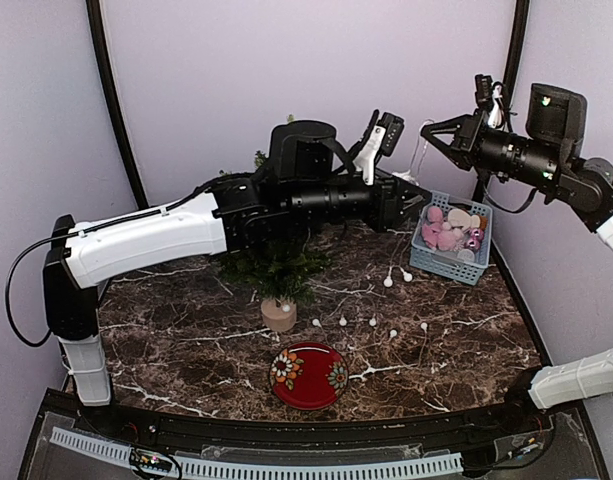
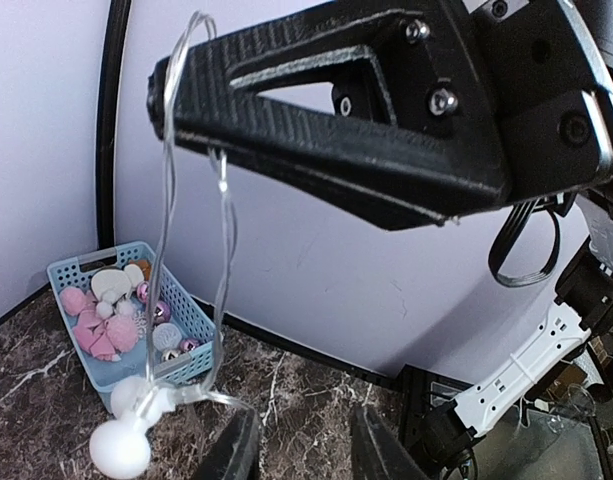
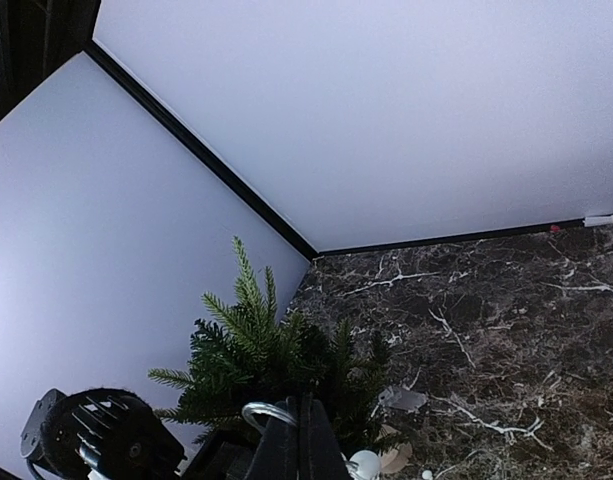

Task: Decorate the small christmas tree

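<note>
The small christmas tree (image 1: 276, 265) stands on its wood stump (image 1: 278, 315) at mid-left, largely under my left arm; its green top (image 3: 256, 340) also shows in the right wrist view. A clear light string (image 1: 418, 160) with white balls (image 1: 388, 282) hangs from my right gripper (image 1: 427, 128) down to the table. My right gripper (image 3: 308, 425) is shut on a loop of that wire (image 3: 264, 410). My left gripper (image 2: 304, 450) is open just below it. The wire (image 2: 218, 300) runs past its left finger (image 2: 234, 450), with nothing between the jaws.
A blue basket (image 1: 446, 265) of pink and silver ornaments sits at the back right, under both grippers. A red flowered plate (image 1: 308, 375) lies near the front. More white balls (image 1: 372, 322) trail across the marble between tree and basket.
</note>
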`<control>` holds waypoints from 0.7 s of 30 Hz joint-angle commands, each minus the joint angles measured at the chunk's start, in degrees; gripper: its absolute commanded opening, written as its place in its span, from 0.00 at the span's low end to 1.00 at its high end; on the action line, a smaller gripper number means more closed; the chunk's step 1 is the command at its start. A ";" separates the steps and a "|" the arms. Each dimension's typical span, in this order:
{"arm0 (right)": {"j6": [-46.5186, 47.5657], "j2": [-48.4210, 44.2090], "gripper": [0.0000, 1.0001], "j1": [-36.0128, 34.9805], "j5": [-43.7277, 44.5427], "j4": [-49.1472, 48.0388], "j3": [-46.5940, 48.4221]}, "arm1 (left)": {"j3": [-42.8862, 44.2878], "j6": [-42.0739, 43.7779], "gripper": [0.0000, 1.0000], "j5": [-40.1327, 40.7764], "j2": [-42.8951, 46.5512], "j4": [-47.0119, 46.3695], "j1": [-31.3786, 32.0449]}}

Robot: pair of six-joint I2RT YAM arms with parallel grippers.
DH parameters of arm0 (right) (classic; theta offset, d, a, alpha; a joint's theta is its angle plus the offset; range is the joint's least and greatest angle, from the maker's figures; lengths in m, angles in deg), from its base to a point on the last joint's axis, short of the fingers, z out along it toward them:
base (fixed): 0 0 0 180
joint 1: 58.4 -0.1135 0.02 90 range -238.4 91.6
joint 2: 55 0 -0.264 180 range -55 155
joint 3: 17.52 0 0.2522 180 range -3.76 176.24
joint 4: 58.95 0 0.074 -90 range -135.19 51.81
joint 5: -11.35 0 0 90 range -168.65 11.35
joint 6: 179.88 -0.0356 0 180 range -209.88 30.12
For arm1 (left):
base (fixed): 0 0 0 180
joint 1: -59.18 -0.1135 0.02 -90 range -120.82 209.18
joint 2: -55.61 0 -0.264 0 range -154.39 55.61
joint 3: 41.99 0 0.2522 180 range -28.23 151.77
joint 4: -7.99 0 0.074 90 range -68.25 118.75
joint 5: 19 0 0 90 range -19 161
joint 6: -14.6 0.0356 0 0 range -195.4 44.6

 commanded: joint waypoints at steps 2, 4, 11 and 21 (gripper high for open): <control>-0.65 -0.22 0.00 -0.50 -0.90 -3.40 -0.64 | 4.05 1.06 0.34 0.42 -1.93 0.49 0.05; -0.70 -0.35 0.00 -0.54 -1.09 -3.56 -0.74 | 5.19 1.39 0.34 0.94 -2.71 1.14 0.05; -0.78 -0.71 0.00 -0.54 -1.35 -3.82 -1.10 | 6.23 2.07 0.33 4.62 -3.79 3.95 0.05; -0.71 -1.01 0.00 -0.54 -1.55 -4.07 -1.53 | 5.87 2.89 0.39 8.26 -4.27 4.89 0.05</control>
